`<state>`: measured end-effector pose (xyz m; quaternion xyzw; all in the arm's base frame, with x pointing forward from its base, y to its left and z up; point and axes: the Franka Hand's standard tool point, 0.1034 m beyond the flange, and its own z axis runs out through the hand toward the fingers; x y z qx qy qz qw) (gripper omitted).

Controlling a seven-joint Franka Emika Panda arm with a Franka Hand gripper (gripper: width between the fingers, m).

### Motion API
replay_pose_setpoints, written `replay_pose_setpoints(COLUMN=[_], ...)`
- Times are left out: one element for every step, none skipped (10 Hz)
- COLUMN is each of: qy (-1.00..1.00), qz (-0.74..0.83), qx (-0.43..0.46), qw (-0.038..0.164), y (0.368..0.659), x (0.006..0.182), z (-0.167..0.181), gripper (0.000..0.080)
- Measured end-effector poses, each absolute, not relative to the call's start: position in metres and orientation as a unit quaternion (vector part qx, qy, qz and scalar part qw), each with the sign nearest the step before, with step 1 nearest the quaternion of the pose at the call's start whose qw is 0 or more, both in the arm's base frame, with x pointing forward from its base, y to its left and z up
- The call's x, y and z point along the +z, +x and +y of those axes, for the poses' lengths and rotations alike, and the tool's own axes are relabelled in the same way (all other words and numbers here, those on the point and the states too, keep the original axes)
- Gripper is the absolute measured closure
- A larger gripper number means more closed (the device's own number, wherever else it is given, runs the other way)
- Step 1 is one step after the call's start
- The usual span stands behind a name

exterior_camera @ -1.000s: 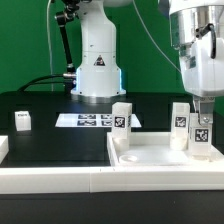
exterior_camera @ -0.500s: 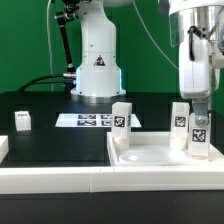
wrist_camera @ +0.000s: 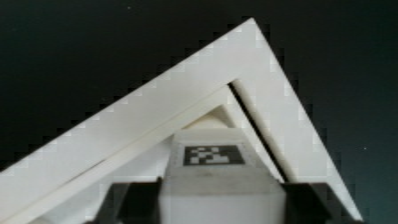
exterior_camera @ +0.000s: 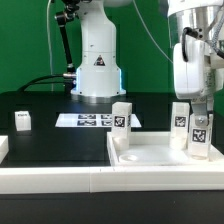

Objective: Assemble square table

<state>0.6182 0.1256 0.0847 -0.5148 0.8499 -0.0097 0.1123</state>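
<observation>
The square table's white top (exterior_camera: pixel 150 155) lies at the front of the exterior view's right, rim up. Three tagged white legs stand upright in it: one at its far-left corner (exterior_camera: pixel 121 118), one also at the back (exterior_camera: pixel 180 117), and one at the right corner (exterior_camera: pixel 201 136). My gripper (exterior_camera: pixel 200 112) comes down from above and is shut on this right leg. In the wrist view the same leg (wrist_camera: pixel 217 160) shows its tag between my two black fingers (wrist_camera: pixel 135 205), with a corner of the top (wrist_camera: pixel 151 115) beyond it. A loose leg block (exterior_camera: pixel 22 121) lies far off at the exterior view's left.
The marker board (exterior_camera: pixel 88 120) lies flat in front of the robot's base (exterior_camera: pixel 98 70). A long white rail (exterior_camera: pixel 50 180) runs along the table's front edge, and another white piece (exterior_camera: pixel 3 148) sits at the left edge.
My wrist has turned a little above the right leg. The leg stays upright in the same corner, and my grip on it is unchanged.
</observation>
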Motion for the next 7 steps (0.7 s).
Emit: replay_pose_setpoints(qy=[-0.526, -0.536, -0.575, -0.613, -0.673, -0.711, -0.744], qz=[0.843, 0.838, 0.811, 0.783, 0.732, 0.697, 0.661], qx=[-0.011, -0.006, -0.013, -0.019, -0.03, -0.036, -0.042], qw=[0.112, 0.107, 0.103, 0.101, 0.096, 0.092, 0.087], y=[0.618, 0.6164, 0.6167, 0.6168, 0.6169, 0.617, 0.6175], x=[0.0845, 0.0838, 0.0841, 0.084, 0.0839, 0.0841, 0.0845], z=[0.1255, 0.1264, 0.1269, 0.1262, 0.1255, 0.1256, 0.1257], gripper=[0.0321, 0.0207, 0.0163, 0.0163, 0.0152, 0.0152, 0.015])
